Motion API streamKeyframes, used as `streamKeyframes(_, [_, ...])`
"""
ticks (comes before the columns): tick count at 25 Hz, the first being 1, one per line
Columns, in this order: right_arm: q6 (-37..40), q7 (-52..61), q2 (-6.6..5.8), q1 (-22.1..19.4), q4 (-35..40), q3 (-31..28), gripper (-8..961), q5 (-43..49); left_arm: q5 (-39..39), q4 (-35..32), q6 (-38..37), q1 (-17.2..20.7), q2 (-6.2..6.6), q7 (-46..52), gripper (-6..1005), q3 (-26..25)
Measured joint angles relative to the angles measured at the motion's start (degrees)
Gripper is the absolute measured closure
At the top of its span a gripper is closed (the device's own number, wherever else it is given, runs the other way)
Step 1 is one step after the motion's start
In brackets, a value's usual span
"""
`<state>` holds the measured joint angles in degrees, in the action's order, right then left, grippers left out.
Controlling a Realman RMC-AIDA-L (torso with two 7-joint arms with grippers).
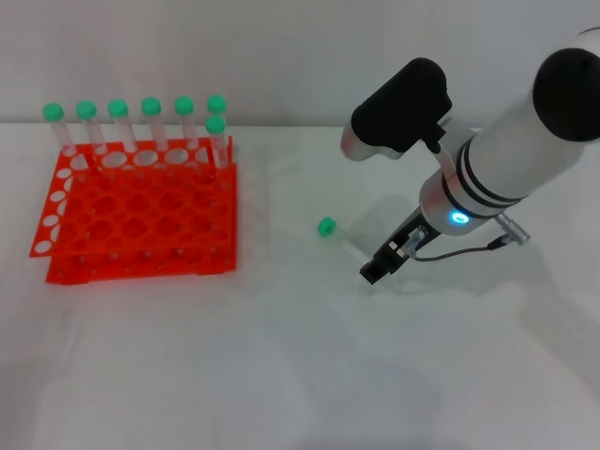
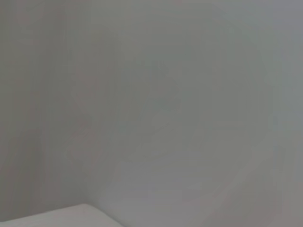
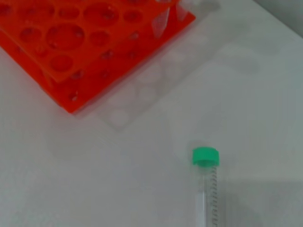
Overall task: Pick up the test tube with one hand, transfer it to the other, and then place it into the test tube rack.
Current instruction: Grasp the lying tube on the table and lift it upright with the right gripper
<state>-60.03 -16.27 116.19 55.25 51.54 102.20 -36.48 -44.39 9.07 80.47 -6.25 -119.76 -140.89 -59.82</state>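
**Right gripper low beside the loose tube, grasp not yet made**

The right gripper [image 1: 380, 265] sits low over the surface [image 1: 281, 375], its dark tip at the tapered end of the tube [image 1: 339, 237]. Whether its fingers are spread or closed I cannot tell: the head view shows only a dark block there, and the right wrist view shows no fingers at all. The tube seems to lie flat on the surface, not lifted.

Its long axis runs diagonally in the head view: green cap [image 1: 326, 226] toward the rack [image 1: 141, 220] and the far side, clear tip toward the gripper and the near side. In the right wrist view the cap [image 3: 205, 156] faces away from the camera and the body runs back toward it, so the arm is lined up along the tube's length.

The rack stands well apart from the tube, off to the robot's left, with seven green-capped tubes [image 1: 150, 122] upright along its back row and far right corner. Most of its holes are free.

The left gripper is not in the head view; its wrist camera shows only a blank wall, so that arm is likely parked.

By my reading the task is at its very start: pickup is in hand, while the lift, the handover to the left arm and the placing in the rack all remain
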Motion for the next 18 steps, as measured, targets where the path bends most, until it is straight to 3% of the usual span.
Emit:
streamKeyframes(6, [1.30, 0.00, 0.00, 0.34, -1.46, 1.51, 192, -1.79, 0.00, -0.02, 0.17, -0.29, 0.11, 0.00, 116, -0.03])
streamKeyframes(12, [3.85, 0.23, 0.00, 1.24, -4.30, 3.00, 398, -3.20, 0.01, -0.09, 0.03, -0.43, 0.14, -0.07, 117, -0.04])
streamKeyframes(18, [4.57, 0.11, 0.00, 2.63, -6.74, 3.56, 448, -3.87, 0.04, -0.06, -0.02, -0.47, 0.14, -0.13, 117, 0.29])
